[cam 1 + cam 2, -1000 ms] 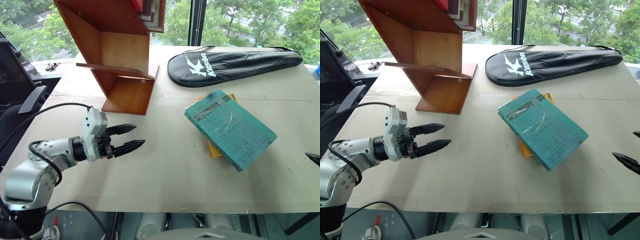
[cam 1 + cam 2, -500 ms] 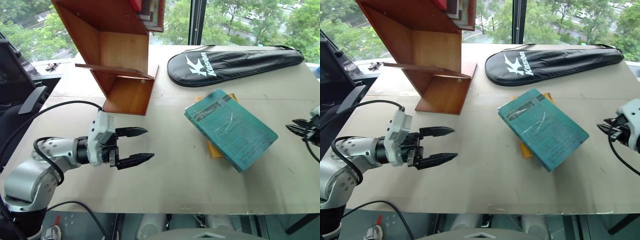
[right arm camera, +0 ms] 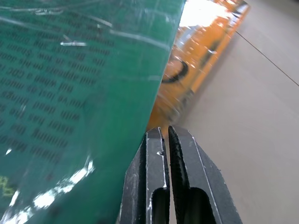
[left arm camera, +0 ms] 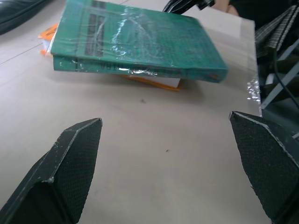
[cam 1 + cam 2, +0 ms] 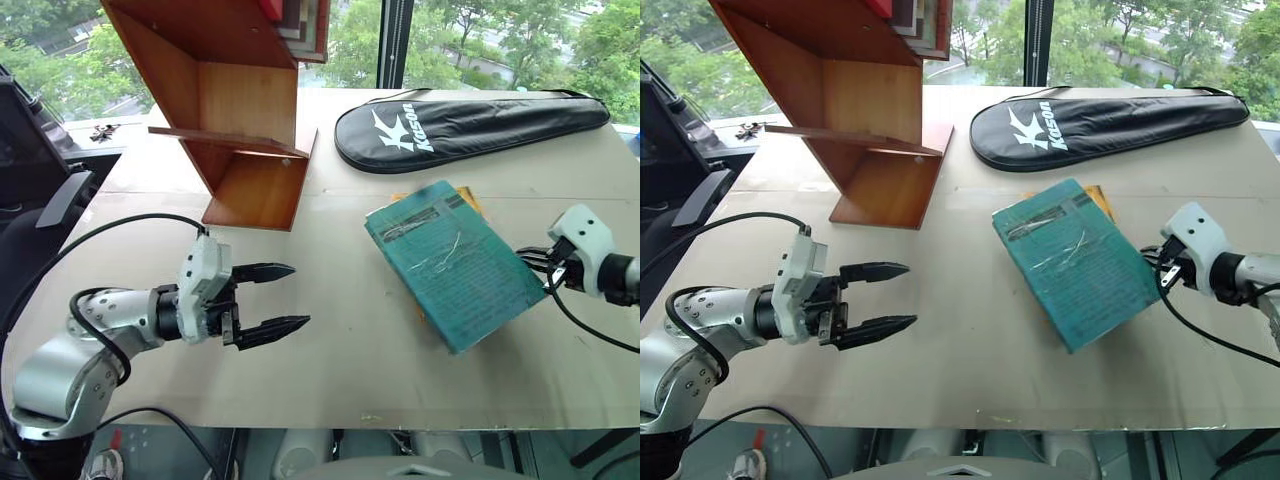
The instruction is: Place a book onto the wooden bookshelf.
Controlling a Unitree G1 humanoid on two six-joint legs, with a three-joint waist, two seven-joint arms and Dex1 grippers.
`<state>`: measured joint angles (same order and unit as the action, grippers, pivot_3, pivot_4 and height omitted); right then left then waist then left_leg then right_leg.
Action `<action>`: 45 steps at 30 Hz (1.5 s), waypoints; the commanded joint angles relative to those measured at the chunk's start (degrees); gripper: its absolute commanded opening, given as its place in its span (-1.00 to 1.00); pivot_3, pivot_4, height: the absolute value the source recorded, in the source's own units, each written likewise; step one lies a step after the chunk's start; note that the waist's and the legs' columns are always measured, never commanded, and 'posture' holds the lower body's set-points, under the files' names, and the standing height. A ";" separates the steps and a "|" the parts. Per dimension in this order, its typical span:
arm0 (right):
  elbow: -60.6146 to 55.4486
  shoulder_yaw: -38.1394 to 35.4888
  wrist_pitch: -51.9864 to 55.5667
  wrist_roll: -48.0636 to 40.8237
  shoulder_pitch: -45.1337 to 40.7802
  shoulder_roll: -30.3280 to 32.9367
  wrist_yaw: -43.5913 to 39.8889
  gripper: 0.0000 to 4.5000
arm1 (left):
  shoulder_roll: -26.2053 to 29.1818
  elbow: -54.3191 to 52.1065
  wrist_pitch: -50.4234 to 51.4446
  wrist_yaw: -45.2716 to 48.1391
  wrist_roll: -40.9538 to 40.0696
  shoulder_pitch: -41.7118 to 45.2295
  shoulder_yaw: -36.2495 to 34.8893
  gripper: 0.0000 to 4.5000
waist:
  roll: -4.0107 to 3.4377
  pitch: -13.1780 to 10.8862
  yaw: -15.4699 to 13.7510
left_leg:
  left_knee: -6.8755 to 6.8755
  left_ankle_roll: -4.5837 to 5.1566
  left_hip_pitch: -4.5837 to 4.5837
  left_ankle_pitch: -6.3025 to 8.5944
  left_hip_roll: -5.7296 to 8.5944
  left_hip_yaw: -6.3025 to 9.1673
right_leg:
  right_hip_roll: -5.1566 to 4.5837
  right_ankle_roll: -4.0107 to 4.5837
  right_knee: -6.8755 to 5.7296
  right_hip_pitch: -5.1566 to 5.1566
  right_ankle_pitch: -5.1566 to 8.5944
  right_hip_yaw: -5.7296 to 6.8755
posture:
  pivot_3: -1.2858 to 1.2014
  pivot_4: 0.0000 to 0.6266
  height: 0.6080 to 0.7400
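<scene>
So far the task is barely getting under way: the book point(image 5: 450, 262) is lying flat on the table point(image 5: 330, 370), resting on top of a yellow-orange book point(image 3: 205, 65) whose edge is peeking out beneath it, and nothing is lifting it yet. The wooden bookshelf point(image 5: 235, 120) is standing well apart from it toward the far left of the table, beside a black racket bag point(image 5: 465, 125) lying along the far edge.

The right gripper point(image 5: 1164, 262) is sitting at the book's right edge with its jaws clenched together on nothing; in the right wrist view the two black fingers point(image 3: 159, 186) are pressing against each other right at the teal cover's edge, seemingly nudging or prying rather than grasping. The left gripper point(image 5: 272, 298) is hovering over bare table to the left of the book, jaws spread wide and empty, pointing toward the book's near side.

Judging from this, everything is remaining to be done: getting a hold on the book, raising it off the one beneath, carrying it across and setting it into a compartment of the bookshelf.
</scene>
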<state>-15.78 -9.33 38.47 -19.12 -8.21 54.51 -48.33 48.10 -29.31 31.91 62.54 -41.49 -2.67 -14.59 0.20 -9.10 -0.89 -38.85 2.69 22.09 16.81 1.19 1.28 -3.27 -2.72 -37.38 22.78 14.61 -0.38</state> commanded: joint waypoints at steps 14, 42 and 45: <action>-9.52 -28.81 -10.83 -13.60 20.38 -6.46 -13.36 -0.23 | -7.48 6.40 32.69 -23.37 -27.37 12.13 3.96 1.00 | -0.01 0.03 -0.66 | 0.00 0.01 0.15 0.01 0.02 0.24 | 0.03 -0.05 0.09 -0.02 -0.01 0.22 | 0.03 -0.52 1.00; -24.27 -36.78 -14.67 -29.52 30.53 -7.31 -17.60 1.00 | -42.45 41.94 40.15 -45.10 -24.97 30.73 7.47 0.31 | 0.39 0.03 -0.01 | -0.32 -0.18 -0.18 -0.11 0.17 0.20 | 0.10 -0.05 -0.39 -0.24 -0.01 -0.03 | 0.03 -0.52 1.00; -24.17 -34.72 -15.34 -28.71 30.01 -8.03 -16.52 1.00 | -41.43 39.30 41.05 -43.40 -26.12 29.83 5.72 -0.27 | 0.39 0.03 0.01 | -0.32 -0.18 -0.17 -0.11 0.17 0.20 | 0.10 -0.05 -0.40 -0.23 -0.01 -0.03 | 0.03 -0.52 1.00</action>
<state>-38.88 -43.90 24.27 -47.68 22.07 46.70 -65.59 6.14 11.95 72.59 17.91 -66.47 27.58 -6.99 0.59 -9.07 -0.88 -39.17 2.50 21.93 16.70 1.35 1.48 -3.17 -2.77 -37.78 22.56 14.60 -0.42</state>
